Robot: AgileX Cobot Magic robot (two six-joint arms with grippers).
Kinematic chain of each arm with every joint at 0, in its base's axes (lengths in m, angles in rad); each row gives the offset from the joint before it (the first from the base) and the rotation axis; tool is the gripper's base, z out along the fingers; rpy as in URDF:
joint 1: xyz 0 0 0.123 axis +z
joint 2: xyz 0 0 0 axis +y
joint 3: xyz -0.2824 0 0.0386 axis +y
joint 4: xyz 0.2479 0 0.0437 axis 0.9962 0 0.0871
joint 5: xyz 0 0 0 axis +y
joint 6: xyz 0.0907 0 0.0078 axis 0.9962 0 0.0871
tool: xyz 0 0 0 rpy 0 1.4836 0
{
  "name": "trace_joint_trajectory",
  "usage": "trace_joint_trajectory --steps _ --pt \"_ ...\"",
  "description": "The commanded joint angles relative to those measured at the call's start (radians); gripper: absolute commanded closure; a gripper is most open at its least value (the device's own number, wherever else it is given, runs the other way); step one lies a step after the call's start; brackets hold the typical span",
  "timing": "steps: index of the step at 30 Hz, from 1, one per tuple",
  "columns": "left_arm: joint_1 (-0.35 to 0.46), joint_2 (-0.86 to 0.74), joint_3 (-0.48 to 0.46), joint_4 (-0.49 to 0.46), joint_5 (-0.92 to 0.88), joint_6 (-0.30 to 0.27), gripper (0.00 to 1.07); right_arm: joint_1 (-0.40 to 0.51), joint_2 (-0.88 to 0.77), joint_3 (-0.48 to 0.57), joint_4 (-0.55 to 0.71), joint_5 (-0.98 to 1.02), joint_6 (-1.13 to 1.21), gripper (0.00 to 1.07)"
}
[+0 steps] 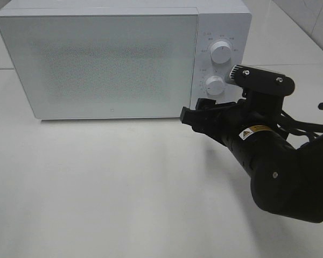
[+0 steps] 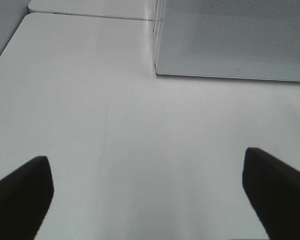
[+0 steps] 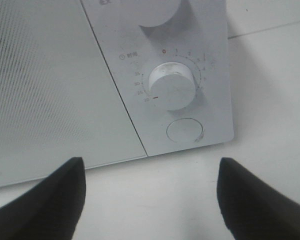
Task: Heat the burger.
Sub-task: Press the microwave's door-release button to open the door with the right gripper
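Exterior high view, entry one: microwave (image 1: 113,59), door sitting shut, frosted front hiding the inside. Burger: showing in no view, so its look is going unrecorded; probably lying behind that door, by judgement only. Right end effector (image 3: 151,167): jaws standing wide, holding nothing, facing the timer knob (image 3: 172,86). Left end effector (image 2: 146,157): gaping wide, idling over the tabletop (image 2: 115,115). Seemingly outstanding: turning the timer.

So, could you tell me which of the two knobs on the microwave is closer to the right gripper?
The lower knob: it sits just beyond the open right gripper, next to the round button, while the upper knob lies farther off.
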Motion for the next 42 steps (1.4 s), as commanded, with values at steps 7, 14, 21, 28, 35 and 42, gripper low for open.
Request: trace_joint_trajectory --steps 7,14,21,28,35,42 --pt "0.002 -0.013 0.003 -0.004 -0.013 -0.007 0.1 0.002 0.0 -0.008 -0.004 -0.002 0.621 0.48" --pt "0.002 -0.013 0.003 -0.004 -0.013 -0.007 0.1 0.002 0.0 -0.008 -0.002 -0.002 1.045 0.68" --pt "0.002 -0.013 0.003 -0.004 -0.013 -0.007 0.1 0.001 0.0 -0.008 0.05 0.002 1.12 0.96" --pt "0.002 -0.013 0.003 -0.004 -0.013 -0.007 0.1 -0.005 0.017 -0.01 0.05 0.026 1.137 1.07" --pt "0.002 -0.013 0.003 -0.004 -0.013 -0.007 0.1 -0.005 0.097 -0.025 0.045 0.022 1.225 1.07" --pt "0.002 -0.013 0.003 -0.004 -0.013 -0.007 0.1 -0.02 0.137 -0.052 0.042 0.026 1.234 1.07"
